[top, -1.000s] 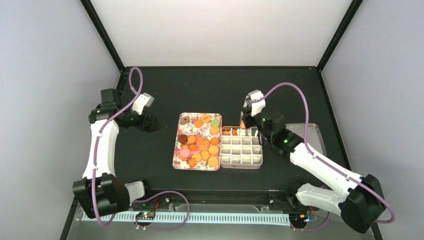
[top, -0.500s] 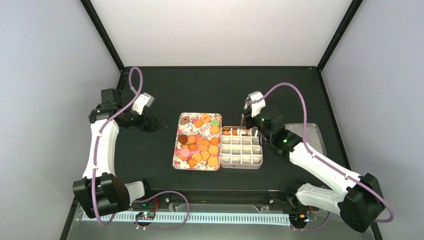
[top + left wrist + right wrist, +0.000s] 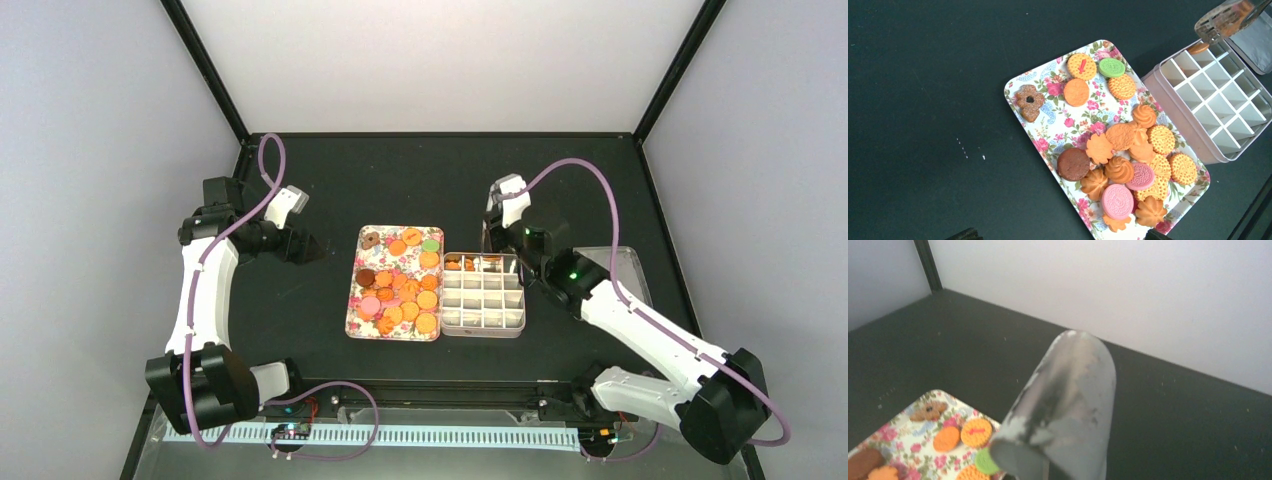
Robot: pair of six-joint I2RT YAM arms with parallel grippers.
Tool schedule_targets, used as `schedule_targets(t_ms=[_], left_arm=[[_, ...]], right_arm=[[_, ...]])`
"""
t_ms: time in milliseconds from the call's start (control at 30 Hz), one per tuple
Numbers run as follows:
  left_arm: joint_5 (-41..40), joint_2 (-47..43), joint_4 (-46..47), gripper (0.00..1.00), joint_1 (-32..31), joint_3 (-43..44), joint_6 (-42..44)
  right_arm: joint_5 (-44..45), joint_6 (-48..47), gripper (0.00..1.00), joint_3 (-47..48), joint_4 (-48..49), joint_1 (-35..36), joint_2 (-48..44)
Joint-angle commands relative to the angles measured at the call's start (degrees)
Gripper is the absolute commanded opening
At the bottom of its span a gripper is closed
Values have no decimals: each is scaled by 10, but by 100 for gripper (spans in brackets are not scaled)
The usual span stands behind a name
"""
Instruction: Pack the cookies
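Note:
Several cookies [image 3: 398, 290], mostly orange with a few brown, pink and green, lie on the flower-patterned tray [image 3: 355, 300]; they also show in the left wrist view [image 3: 1120, 165]. My right gripper [image 3: 490, 238] is shut on the metal tongs [image 3: 1068, 395], by the far edge of the divided box [image 3: 484, 293]. The tong tips [image 3: 1222, 20] hover by the third cell from the left in the box's far row, where an orange cookie [image 3: 1198, 48] lies. Orange shows between the blades; whether it is a held cookie is unclear. My left gripper [image 3: 303, 246] is open, left of the tray, fingertips wide apart [image 3: 1058, 236].
The divided box [image 3: 1198, 130] touches the tray's right side; its far row holds a few cookies [image 3: 460, 264]. A clear lid [image 3: 628, 272] lies to the right of the box, under my right arm. The black table ends in walls at the back and sides.
My right gripper with the tongs has stayed close to the box's far row. The left arm has not moved.

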Motion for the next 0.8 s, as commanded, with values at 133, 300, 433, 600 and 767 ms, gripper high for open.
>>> schedule_targets(t_ms=[133, 300, 433, 600, 767], left_arm=[[14, 1, 3, 88, 3, 25, 1], [15, 3, 5, 88, 3, 21, -2], [10, 1, 0, 88, 3, 20, 2], [6, 1, -2, 88, 3, 22, 5], [2, 2, -2, 88, 3, 22, 4]], right_arm=[[26, -5, 20, 62, -13, -4, 13], [31, 9, 19, 37, -18, -3, 10], [31, 17, 18, 25, -16, -4, 17], [34, 21, 18, 13, -12, -4, 30], [35, 23, 18, 6, -1, -6, 44]])
